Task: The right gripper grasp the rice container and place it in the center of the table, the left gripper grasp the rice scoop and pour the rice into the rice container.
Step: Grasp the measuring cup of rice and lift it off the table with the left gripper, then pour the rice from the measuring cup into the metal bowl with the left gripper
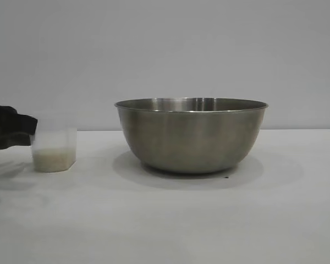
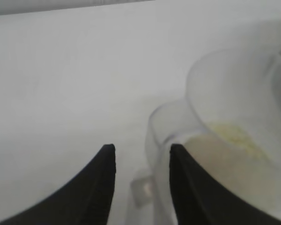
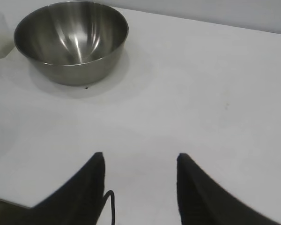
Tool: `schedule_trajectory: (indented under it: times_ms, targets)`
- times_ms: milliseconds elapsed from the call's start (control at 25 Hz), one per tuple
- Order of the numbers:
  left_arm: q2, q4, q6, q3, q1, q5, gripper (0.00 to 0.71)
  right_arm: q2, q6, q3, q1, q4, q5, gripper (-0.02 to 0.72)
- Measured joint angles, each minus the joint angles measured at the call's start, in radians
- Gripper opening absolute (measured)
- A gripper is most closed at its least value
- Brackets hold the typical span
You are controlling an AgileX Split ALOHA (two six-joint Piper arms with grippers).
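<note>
Your black left gripper [image 2: 142,154] is closing, one finger against the small translucent plastic rice scoop [image 1: 53,149], which holds off-white rice [image 1: 53,160]. Your right gripper [image 3: 139,161] is half open over bare white bench [image 3: 201,93]. The large stainless-steel bowl [image 1: 191,135] is empty.

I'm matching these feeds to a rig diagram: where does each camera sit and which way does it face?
Exterior: level with the table, facing the rice container; left gripper at its left edge.
Left wrist: over closing fingers, close on the rice scoop.
Right wrist: right gripper half open, container far off.
Exterior and right wrist share container and scoop.
</note>
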State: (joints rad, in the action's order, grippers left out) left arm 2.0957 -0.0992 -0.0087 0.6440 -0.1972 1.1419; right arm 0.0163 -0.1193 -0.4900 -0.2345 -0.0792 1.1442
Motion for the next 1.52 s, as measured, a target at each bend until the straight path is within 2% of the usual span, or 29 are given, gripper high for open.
schedule_trajectory:
  times_ms: [160, 400, 440, 640, 840, 1040, 1280, 1520]
  targets:
    - [-0.010, -0.103, 0.042, 0.064, 0.000, -0.010, 0.000, 0.000, 0.000, 0.000, 0.000, 0.000, 0.000, 0.343]
    - [-0.119, -0.190, 0.092, 0.159, 0.000, -0.012, 0.000, 0.000, 0.000, 0.000, 0.000, 0.000, 0.000, 0.343]
    - [-0.136, -0.222, 0.109, 0.173, 0.000, -0.012, 0.000, 0.000, 0.000, 0.000, 0.000, 0.000, 0.000, 0.301]
    - [-0.181, -0.432, 0.174, 0.259, 0.000, -0.015, 0.000, 0.000, 0.000, 0.000, 0.000, 0.000, 0.000, 0.296]
    - [-0.184, -0.533, 0.317, 0.332, -0.045, -0.124, 0.000, 0.000, 0.000, 0.000, 0.000, 0.000, 0.000, 0.296]
    - [-0.184, -0.624, 0.553, 0.385, -0.129, -0.282, 0.000, 0.000, 0.000, 0.000, 0.000, 0.000, 0.000, 0.296]
    - [-0.184, -0.630, 0.969, 0.386, -0.205, -0.358, 0.000, 0.000, 0.000, 0.000, 0.000, 0.000, 0.000, 0.296]
    - [-0.184, -0.656, 1.388, 0.387, -0.248, -0.386, 0.000, 0.000, 0.000, 0.000, 0.000, 0.000, 0.000, 0.296]
